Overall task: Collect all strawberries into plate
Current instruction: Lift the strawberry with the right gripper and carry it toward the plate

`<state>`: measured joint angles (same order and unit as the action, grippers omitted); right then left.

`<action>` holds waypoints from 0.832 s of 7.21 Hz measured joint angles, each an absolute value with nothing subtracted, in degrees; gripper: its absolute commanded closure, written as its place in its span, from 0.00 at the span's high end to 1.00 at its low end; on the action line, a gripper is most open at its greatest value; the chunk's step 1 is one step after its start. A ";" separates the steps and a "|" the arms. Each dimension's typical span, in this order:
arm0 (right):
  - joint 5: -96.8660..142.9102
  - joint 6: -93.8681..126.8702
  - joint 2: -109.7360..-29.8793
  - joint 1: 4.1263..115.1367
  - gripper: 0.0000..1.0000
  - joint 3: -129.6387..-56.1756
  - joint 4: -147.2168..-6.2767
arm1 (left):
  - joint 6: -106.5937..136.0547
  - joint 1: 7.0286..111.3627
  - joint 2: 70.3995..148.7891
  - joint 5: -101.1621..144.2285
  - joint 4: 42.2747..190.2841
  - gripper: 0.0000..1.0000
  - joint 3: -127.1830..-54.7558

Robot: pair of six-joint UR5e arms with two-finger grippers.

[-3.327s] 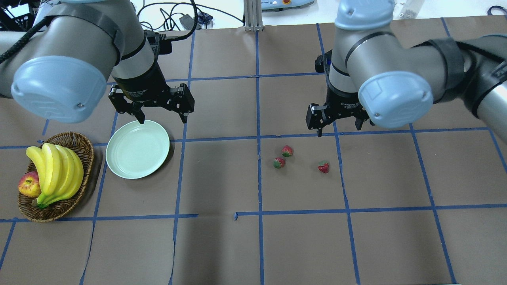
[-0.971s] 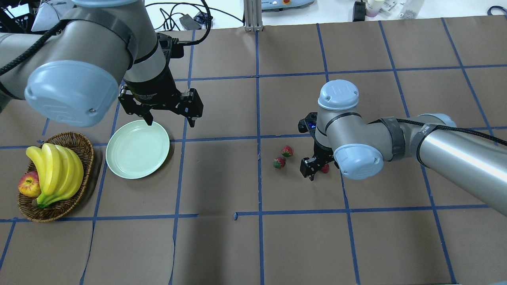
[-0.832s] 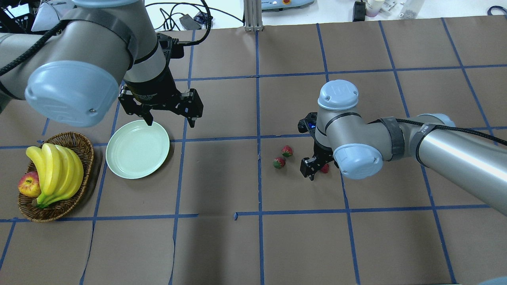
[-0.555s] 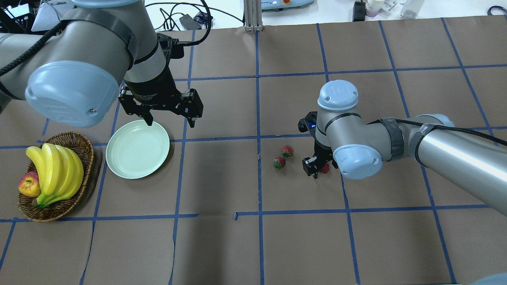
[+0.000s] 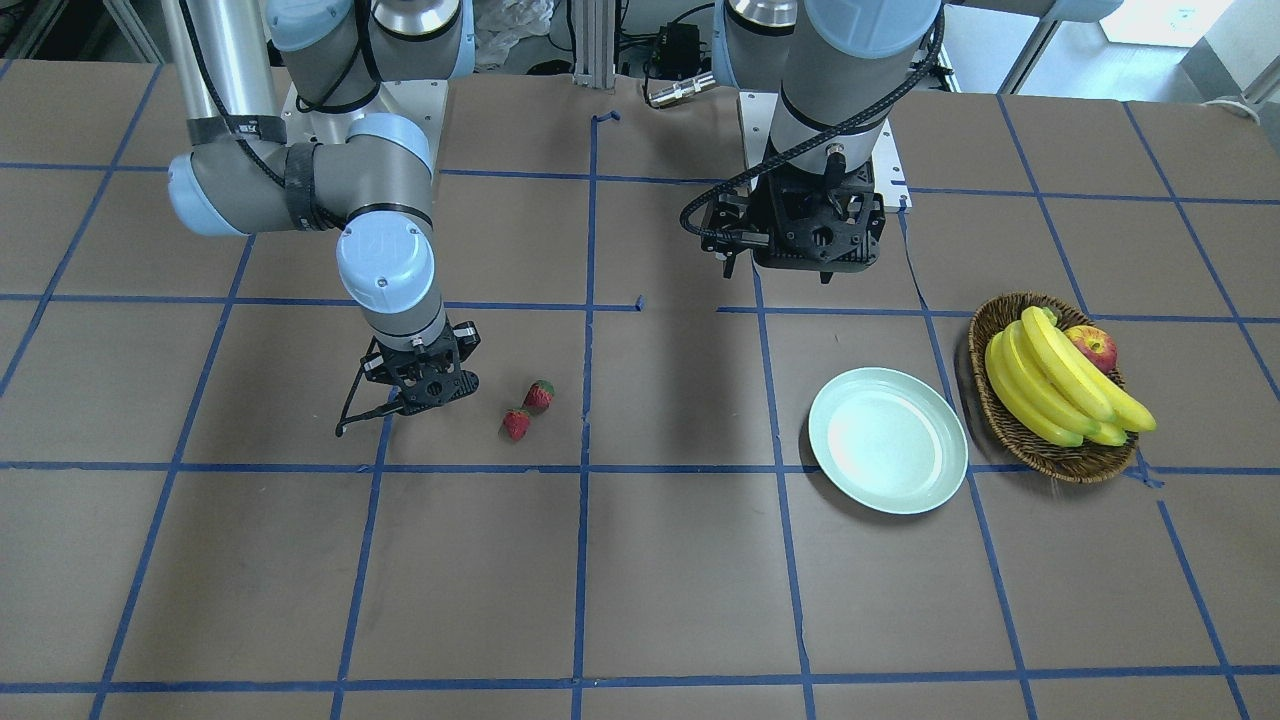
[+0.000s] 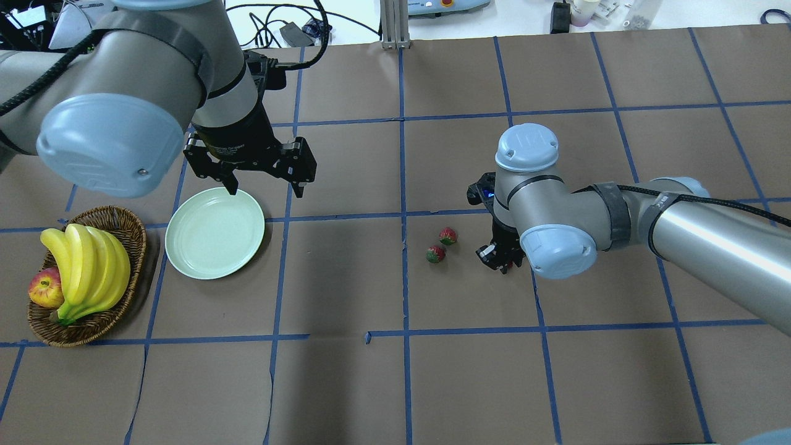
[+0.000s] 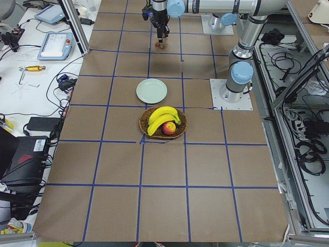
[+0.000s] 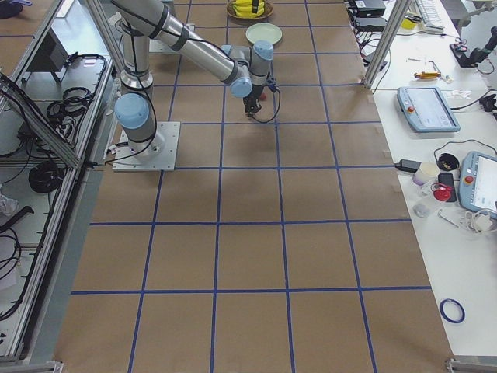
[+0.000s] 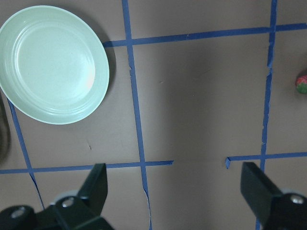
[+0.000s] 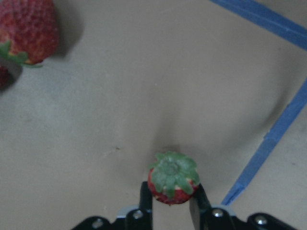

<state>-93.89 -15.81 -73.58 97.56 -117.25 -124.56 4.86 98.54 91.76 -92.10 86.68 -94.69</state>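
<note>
Three strawberries (image 6: 448, 235) (image 6: 435, 254) (image 10: 172, 184), one plate (image 6: 214, 233)

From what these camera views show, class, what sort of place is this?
Most likely a robotics lab: two robot arms mounted on a paper-covered table gridded with blue tape, with teach pendants and loose cables alongside.

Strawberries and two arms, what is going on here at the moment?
The right tool is shut on one strawberry. Two more strawberries lie loose on the table beside it. The plate is empty, and the left tool hangs open near it, holding nothing.
</note>
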 measured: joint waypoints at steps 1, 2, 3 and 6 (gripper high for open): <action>-93.86 -15.41 -74.45 97.61 0.00 -115.77 -124.23 | 4.82 98.19 91.54 -92.18 86.76 1.00 -94.44; -93.71 -14.67 -75.19 97.79 0.00 -113.98 -123.66 | 4.78 97.76 91.26 -92.24 86.87 1.00 -94.28; -93.34 -13.54 -75.58 98.40 0.00 -112.42 -123.30 | 4.76 97.54 91.12 -92.29 86.96 1.00 -94.19; -90.69 -4.68 -75.22 104.56 0.00 -108.64 -123.73 | 4.75 97.54 91.06 -92.37 87.01 1.00 -94.24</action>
